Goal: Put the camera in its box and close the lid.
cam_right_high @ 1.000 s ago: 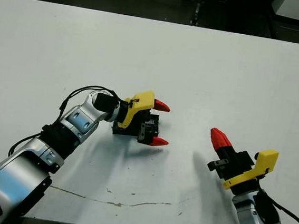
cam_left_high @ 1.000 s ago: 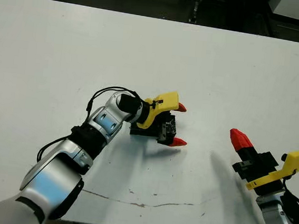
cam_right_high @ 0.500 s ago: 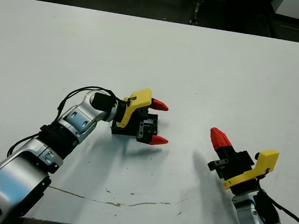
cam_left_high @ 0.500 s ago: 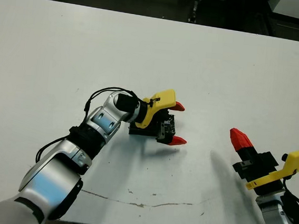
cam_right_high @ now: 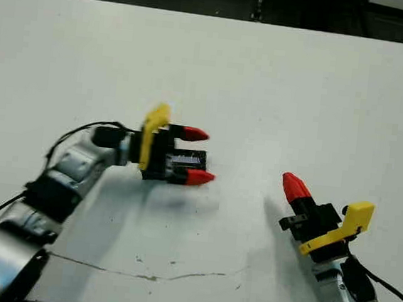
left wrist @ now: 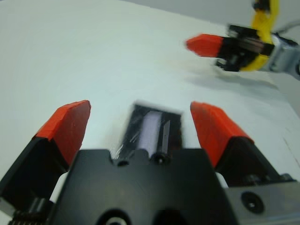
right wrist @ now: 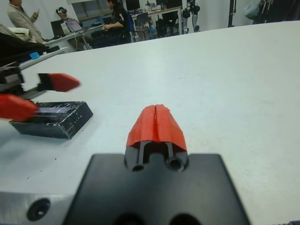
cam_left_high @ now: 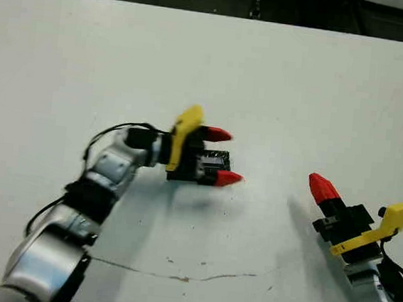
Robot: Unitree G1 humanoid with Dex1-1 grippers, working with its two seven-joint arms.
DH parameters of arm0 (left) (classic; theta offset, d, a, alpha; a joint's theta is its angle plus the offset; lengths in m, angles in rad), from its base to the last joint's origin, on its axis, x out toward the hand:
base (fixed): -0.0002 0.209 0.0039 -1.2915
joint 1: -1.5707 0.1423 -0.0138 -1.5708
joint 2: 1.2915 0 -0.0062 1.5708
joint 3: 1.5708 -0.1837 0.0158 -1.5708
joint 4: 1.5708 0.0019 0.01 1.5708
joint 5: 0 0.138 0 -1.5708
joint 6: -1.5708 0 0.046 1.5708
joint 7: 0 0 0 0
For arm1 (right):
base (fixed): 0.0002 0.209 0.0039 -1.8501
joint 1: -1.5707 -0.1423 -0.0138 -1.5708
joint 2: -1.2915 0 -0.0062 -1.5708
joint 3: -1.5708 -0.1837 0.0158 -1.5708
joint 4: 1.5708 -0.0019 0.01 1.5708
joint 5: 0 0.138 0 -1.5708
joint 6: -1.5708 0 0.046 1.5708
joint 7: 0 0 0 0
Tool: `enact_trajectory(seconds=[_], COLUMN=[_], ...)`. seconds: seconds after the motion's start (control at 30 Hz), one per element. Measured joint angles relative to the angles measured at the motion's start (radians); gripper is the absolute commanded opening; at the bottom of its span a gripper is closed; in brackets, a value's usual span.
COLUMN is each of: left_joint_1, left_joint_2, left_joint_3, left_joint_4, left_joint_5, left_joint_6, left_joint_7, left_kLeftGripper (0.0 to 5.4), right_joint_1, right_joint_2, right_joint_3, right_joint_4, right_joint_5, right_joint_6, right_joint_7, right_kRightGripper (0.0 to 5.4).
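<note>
Near the middle of the white table (cam_left_high: 280, 73), the left gripper (cam_left_high: 219, 155) is hovering over a small black box (cam_left_high: 210, 167), its two red-tipped fingers (cam_left_high: 217, 134) spread wide apart, one on the far side of the box and one on the near side, gripping nothing. From the right wrist view the box (right wrist: 51, 119) is lying flat on the table with a glossy, crinkly black lid (right wrist: 58, 108) covering its top; the left wrist view shows a pale strip running across that lid (left wrist: 151, 133). The camera is not showing anywhere, so it is probably already inside, though that cannot be confirmed. The right gripper (cam_left_high: 321, 187) is waiting well apart to the right, nearer the robot, fingers pressed together and empty.

By the look of things the lid is already shut and the left gripper is withdrawing. Whether the lid is fully pressed home cannot be told from here. The next move is likely calling for the left gripper to back away to the left, fingers kept wide so the light box is not skidding or tipping on the smooth table.
</note>
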Motion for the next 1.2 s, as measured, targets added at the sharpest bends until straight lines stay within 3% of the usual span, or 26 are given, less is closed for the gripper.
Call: enact_trajectory(seconds=[0.17, 0.33, 0.57, 0.7, 0.8, 0.93, 1.2], left_joint_1=[0.049, 0.117, 0.329, 0.464, 0.552, 0.653, 0.698], left_joint_2=[0.087, 0.105, -0.070, -0.158, -0.189, -0.240, -0.287], left_joint_3=[0.132, 0.246, 0.383, 0.365, 0.336, 0.303, 0.244], left_joint_4=[-0.114, -0.226, -0.442, -0.534, -0.548, -0.544, -0.463], left_joint_5=[-0.103, -0.174, -0.209, -0.116, -0.024, 0.042, 0.121], left_joint_6=[0.064, 0.081, -0.011, -0.197, -0.410, -0.621, -0.782], left_joint_7=[0.024, 0.129, 0.503, 0.628, 0.647, 0.685, 0.758], left_kLeftGripper=[5.39, 5.39, 5.24, 4.68, 4.24, 3.64, 2.42], right_joint_1=[-0.002, 0.000, -0.010, -0.031, -0.047, -0.080, -0.099], right_joint_2=[0.001, 0.001, 0.021, 0.064, 0.081, 0.088, 0.089], right_joint_3=[0.004, 0.010, 0.019, 0.031, 0.049, 0.077, 0.100], right_joint_4=[-0.001, -0.007, -0.010, -0.018, -0.036, -0.051, -0.092], right_joint_5=[0.000, -0.009, -0.003, -0.004, -0.016, -0.039, -0.072], right_joint_6=[0.005, 0.006, 0.005, 0.006, 0.006, 0.007, 0.040], right_joint_7=[0.000, -0.013, -0.028, -0.087, -0.122, -0.160, -0.235], right_kRightGripper=[0.00, 0.00, 0.00, 0.00, 0.00, 0.00, 0.00])
